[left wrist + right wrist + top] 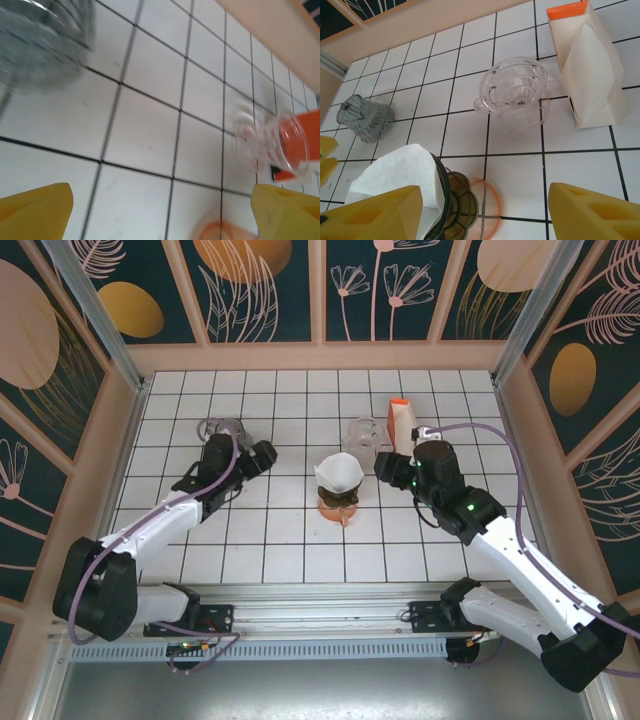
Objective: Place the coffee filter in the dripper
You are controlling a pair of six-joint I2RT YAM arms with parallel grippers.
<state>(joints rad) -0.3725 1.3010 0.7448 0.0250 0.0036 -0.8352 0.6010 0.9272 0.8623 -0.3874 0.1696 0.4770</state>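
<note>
White paper in the middle of the tiled worktop (280, 540): the coffee filter (340, 472), sat in the dripper (338, 506), open end up. Just behind, a clear glass dripper (362, 435) and an orange and white filter box (402, 423). Far left, a grey glass cup (225, 430). Near that cup, the left claw (262, 453), wide open, nothing in it. Just right of the filter, the right claw (385, 467), part open, holding nothing.

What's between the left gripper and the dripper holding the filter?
Just bare white tile. The top view shows nothing standing between the left gripper and the dripper carrying the coffee filter.
</note>
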